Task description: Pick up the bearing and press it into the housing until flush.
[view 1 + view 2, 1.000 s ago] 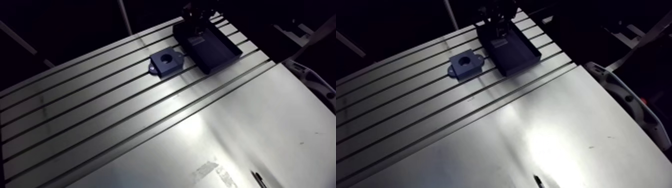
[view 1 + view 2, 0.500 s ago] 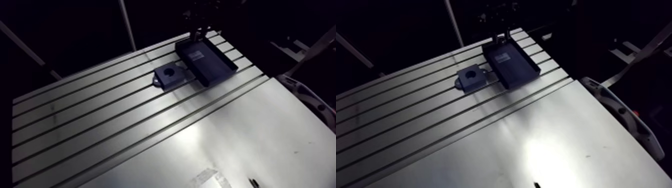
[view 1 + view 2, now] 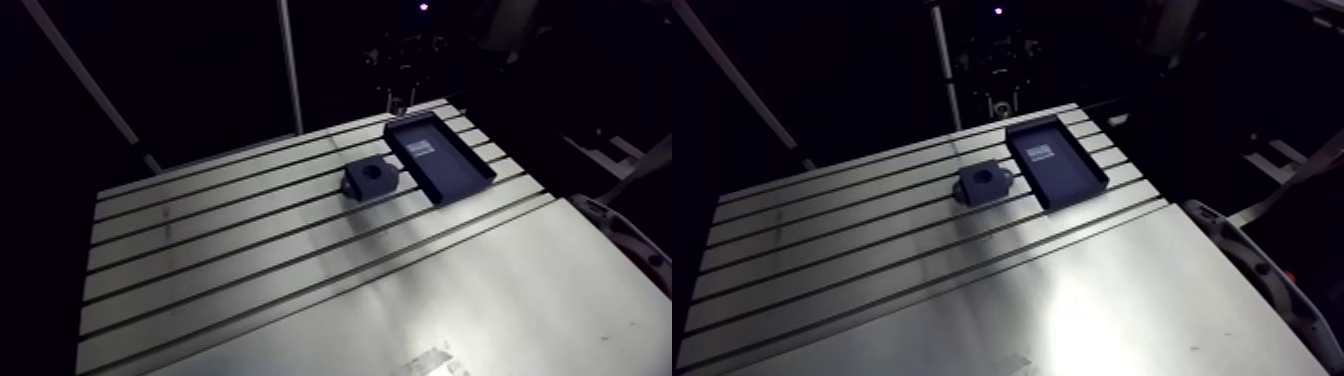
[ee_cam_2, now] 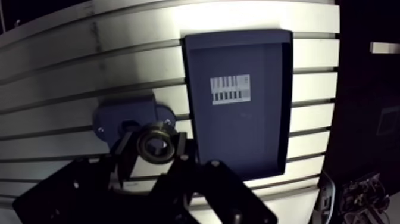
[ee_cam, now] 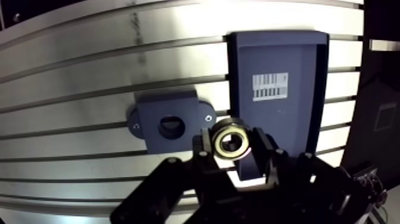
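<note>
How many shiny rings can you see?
1. The bearing is pinched in the gripper, above the table near the housing. The tray holds none, and nothing seems hidden.

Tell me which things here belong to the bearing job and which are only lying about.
For the job: bearing, clamped in the gripper; dark housing with a round bore, on the slotted table.
Lying about: dark tray with a barcode label, beside the housing.
</note>
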`<action>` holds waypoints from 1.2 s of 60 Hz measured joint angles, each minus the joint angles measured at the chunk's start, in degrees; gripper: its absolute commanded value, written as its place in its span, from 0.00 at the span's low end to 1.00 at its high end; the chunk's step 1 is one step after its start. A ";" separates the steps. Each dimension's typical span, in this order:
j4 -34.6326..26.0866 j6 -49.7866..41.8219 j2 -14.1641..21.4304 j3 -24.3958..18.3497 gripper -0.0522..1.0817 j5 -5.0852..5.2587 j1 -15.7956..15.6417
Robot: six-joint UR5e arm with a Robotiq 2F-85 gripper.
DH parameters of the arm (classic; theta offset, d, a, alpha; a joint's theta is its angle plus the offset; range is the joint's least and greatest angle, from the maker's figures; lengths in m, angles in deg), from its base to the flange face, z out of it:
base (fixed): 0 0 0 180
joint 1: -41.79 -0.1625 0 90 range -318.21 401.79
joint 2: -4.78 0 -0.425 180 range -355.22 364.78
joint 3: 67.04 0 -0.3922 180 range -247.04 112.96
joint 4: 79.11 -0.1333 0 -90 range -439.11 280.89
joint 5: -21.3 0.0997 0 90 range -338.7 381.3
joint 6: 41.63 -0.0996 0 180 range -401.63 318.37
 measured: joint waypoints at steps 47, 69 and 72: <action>8.91 -1.33 2.93 10.70 0.63 0.73 -3.35; 10.94 -1.33 1.73 11.90 0.64 0.71 -3.23; 11.27 -1.33 1.51 12.01 0.65 0.72 -3.22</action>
